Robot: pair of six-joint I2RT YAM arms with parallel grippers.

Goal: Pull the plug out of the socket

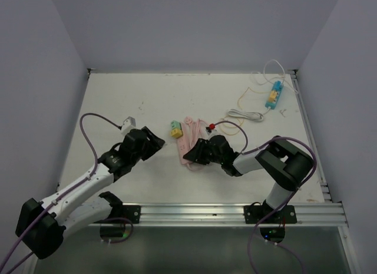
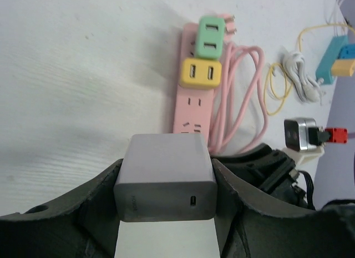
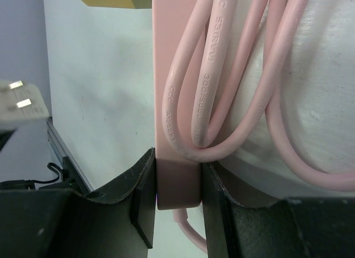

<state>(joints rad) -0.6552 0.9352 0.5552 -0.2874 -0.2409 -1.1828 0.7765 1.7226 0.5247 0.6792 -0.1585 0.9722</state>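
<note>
Two grippers are busy at the near side of the table [image 1: 106, 97]. The left gripper [image 2: 166, 186] is closed around a grey plug [image 2: 165, 163], one finger pressed on each flank, and the plug hangs clear of any socket; the right wrist view shows its bare prongs [image 3: 19, 94] in open air, well apart from the strip. The right gripper [image 3: 177, 180] is clamped on the near end of the pink power strip [image 2: 191, 102], pinning it down beside the looped pink cord [image 2: 244, 91]. Farther along the strip, a yellow adapter [image 2: 200, 73] and a green adapter [image 2: 209, 36] sit plugged in. Beyond, near the far right corner, lie a white cable [image 1: 244, 115] and a blue strip [image 1: 273, 94]. The pull itself looks done; what seems left is putting the plug down and letting go of the strip.
</note>
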